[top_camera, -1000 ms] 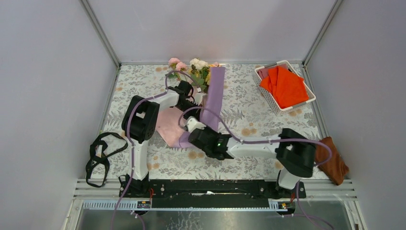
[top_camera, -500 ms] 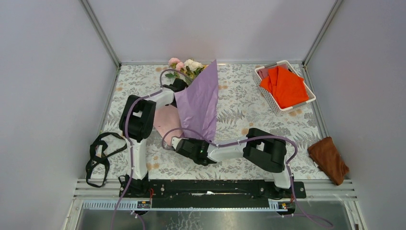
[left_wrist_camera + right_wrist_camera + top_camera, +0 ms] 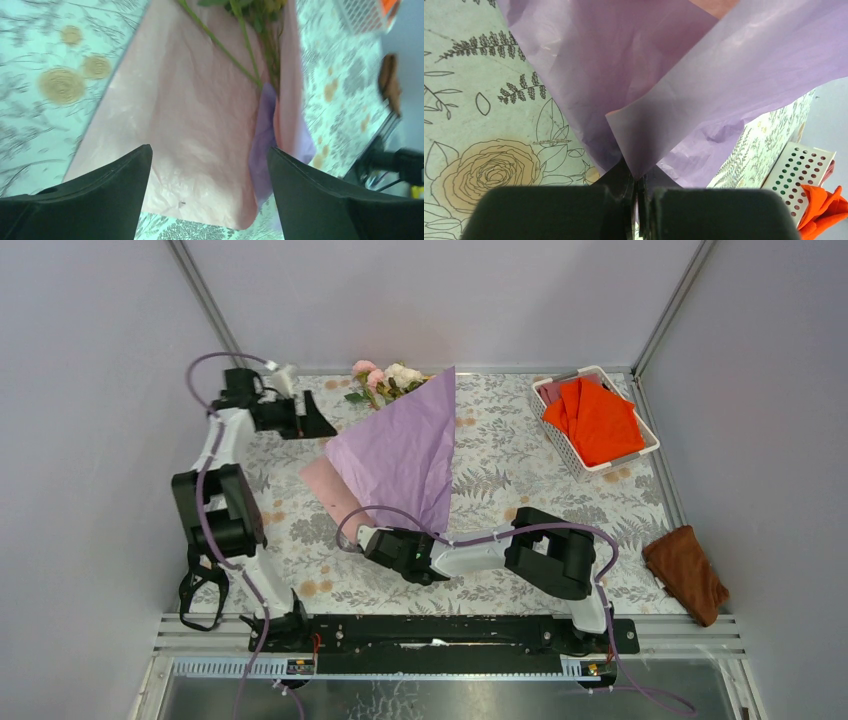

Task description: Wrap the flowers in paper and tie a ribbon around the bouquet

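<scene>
- Table (image 3: pixel 520 480): covered in a pale cloth printed with ferns and tan roses, filling the middle of the top view.
- Paper (image 3: pixel 400 455): a large thin sheet at the centre of the top view. The lilac face is turned up and out, folded over into a slanted flap whose tip rises toward the upper centre. A strip of the pale pink face shows at its lower left edge. In the left wrist view the pink face (image 3: pixel 190 140) lies flat and lightly crinkled. In the right wrist view the lilac (image 3: pixel 624 75) is slightly see-through.
- Basket (image 3: pixel 560 445): white and perforated, at upper right, holding an orange-red cloth (image 3: pixel 597 420).
- Flowers (image 3: pixel 385 380): pink and white blooms with green leaves peek out past the paper's top edge, upper centre. Their thin green stems (image 3: pixel 240 55) lie on the pink face and run under the lilac fold.
- Brown cloth (image 3: pixel 685 575): bunched at the right edge of the table.
- Ribbon (image 3: pixel 222 530): black loops at lower left, at the edge of the printed cloth, apart from the paper.
- Right gripper (image 3: pixel 372 540): low at the paper's bottom point, fingers pressed together and pinching a lilac corner (image 3: pixel 638 185).
- Left gripper (image 3: pixel 322 420): upper left, clear of the paper, fingers spread wide and holding nothing (image 3: pixel 209 155).
</scene>
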Controlling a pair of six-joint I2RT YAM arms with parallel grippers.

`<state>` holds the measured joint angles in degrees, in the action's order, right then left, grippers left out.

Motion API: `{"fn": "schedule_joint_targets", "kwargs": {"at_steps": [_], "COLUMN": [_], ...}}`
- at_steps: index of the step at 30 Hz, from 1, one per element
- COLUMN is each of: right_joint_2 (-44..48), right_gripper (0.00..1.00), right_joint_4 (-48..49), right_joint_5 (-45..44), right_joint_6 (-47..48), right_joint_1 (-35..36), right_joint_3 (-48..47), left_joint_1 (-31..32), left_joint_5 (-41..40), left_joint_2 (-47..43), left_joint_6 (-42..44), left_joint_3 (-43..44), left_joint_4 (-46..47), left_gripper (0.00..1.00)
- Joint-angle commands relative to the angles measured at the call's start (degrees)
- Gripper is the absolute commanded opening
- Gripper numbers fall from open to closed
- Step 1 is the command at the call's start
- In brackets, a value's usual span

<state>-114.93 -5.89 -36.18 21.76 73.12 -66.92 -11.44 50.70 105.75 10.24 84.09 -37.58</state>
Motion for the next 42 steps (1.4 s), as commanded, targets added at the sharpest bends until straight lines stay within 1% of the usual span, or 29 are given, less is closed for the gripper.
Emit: {"fn": "schedule_joint_targets", "kwargs": {"at_steps": [1,4,7,9,11,13,18,19,21,23,26,29,31,32,35,39,42], "right_joint_2": [-3.92,-4.07,-4.16,-4.16,-4.22,-4.17,-3.98,-4.00,-4.06,-3.94,-3.57,-3.67,-4.00,-4.12,-4.24,-3.98,-4.19], "right_gripper": [0.00,0.00,0.00,0.00,0.00,0.00,0.00,0.00,0.00,0.00,0.00,0.00,0.00,0.00,0.00,0.00,0.00], "right_joint_4": [-2.12,-1.77,-1.56,-1.50,-1.58,-1.75,-1.76,-1.87,-2.15,-2.32,-2.25,-2.16,-2.22,-2.26,-2.78,-3.12,-3.62], "right_joint_5": [6.84,6.89,6.86,6.88,6.87,6.70,6.03,5.88,5.44,5.02,4.95,5.05,4.98,4.98,5.03,4.94,5.12], "right_joint_6": [-3.43,-3.47,-3.53,-3.52,-3.40,-3.31,-3.30,-3.30,-3.30,-3.30,-3.39,-3.31,-3.26,-3.30,-3.37,-3.31,-3.30], "right_joint_1": [0.46,0.45,0.49,0.44,0.49,0.46,0.46,0.49,0.45,0.45,0.41,0.36,0.37,0.41,0.38,0.36,0.40], "right_joint_3": [0.50,0.49,0.39,0.30,0.21,0.12,0.38,0.43,0.39,0.38,0.81,1.08,0.96,0.88,0.52,0.26,-0.27], "left_joint_1": [-7.70,-8.63,-7.49,-6.25,-4.75,-3.30,1.87,3.58,5.28,5.40,4.00,2.06,1.37,1.28,1.54,4.00,6.11], "left_joint_5": [10.88,12.79,14.99,14.28,11.85,10.17,14.42,14.57,13.82,13.40,12.94,13.08,13.20,13.01,10.73,13.89,14.81], "left_joint_2": [-5.01,-7.31,-9.14,-9.31,-8.41,-6.48,-2.45,-2.15,-1.45,-0.72,0.01,-0.61,-1.28,-2.16,-5.04,-4.70,-3.91], "left_joint_6": [-7.24,-8.71,-9.39,-9.41,-9.62,-9.96,-10.06,-11.58,-11.99,-10.91,-6.87,-5.49,-5.50,-5.96,-9.86,-10.88,-16.34], "left_joint_3": [-3.20,-8.92,-15.69,-18.84,-20.30,-20.32,-19.31,-18.97,-18.44,-17.73,-16.82,-18.43,-20.42,-21.81,-24.42,-23.38,-23.81], "left_joint_4": [1.89,2.50,4.10,4.99,5.41,5.00,4.63,4.62,3.94,1.35,-5.59,-11.41,-13.66,-13.68,-9.90,-9.50,-2.78], "left_gripper": [0.94,0.99,0.99,0.99,0.99,0.99,0.99,0.99,0.99,0.99,0.99,0.99,0.99,0.99,0.99,0.99,0.99]}}
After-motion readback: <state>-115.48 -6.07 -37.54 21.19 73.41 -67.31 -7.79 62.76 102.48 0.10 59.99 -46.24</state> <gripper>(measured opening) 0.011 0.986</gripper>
